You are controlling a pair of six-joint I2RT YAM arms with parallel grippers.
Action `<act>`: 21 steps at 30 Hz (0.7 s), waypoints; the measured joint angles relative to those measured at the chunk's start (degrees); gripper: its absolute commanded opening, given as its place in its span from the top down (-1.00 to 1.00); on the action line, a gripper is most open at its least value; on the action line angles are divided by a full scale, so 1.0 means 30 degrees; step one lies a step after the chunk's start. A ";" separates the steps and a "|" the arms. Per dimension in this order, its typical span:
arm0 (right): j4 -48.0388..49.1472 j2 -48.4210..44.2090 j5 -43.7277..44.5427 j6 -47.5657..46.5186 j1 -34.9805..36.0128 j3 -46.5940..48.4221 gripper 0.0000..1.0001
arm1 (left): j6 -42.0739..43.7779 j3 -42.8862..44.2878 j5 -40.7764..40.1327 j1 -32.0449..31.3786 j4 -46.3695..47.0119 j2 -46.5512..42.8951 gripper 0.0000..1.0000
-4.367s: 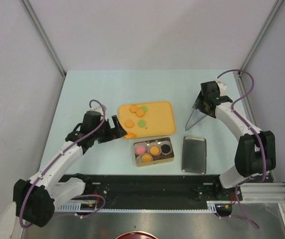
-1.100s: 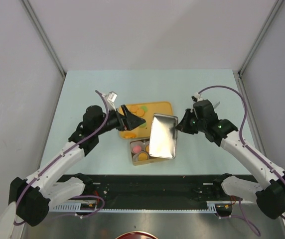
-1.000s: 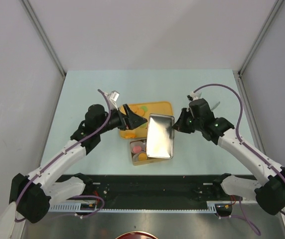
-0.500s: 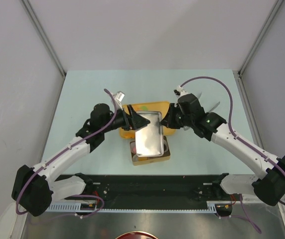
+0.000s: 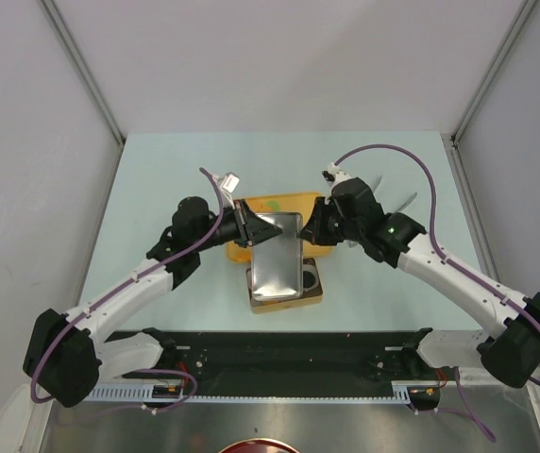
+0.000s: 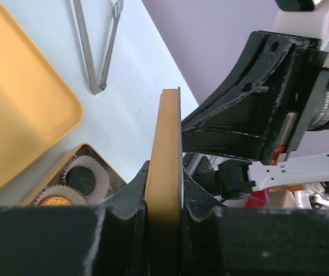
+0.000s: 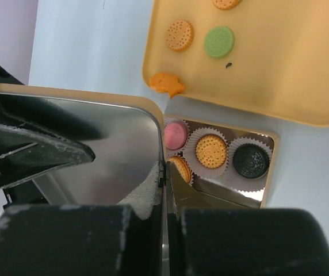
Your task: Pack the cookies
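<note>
Lid [image 5: 278, 255] now has two holders: the left pincer [image 6: 164, 178], wide a second ago, has narrowed onto one edge, while the right pincer [image 7: 164, 172] clamps another. It hangs tilted over the tin [image 5: 289, 304], where four cookies [image 7: 211, 150] sit in paper cups [image 6: 100, 170]; more lie on the orange tray [image 7: 279, 63]. Closing looks near. Pale blue worktop [image 5: 176, 170], grey walls.

Pale blue-green table [image 5: 157, 170], plain grey walls [image 5: 279, 66] on 3 sides, aluminium corner posts [image 5: 81, 71], even light.
</note>
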 measured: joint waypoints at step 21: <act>-0.2324 -0.2827 0.2259 -0.1042 -0.0772 0.1821 -0.20 | 0.1880 0.1355 -0.0998 -0.0168 -0.2412 -0.0539 0.99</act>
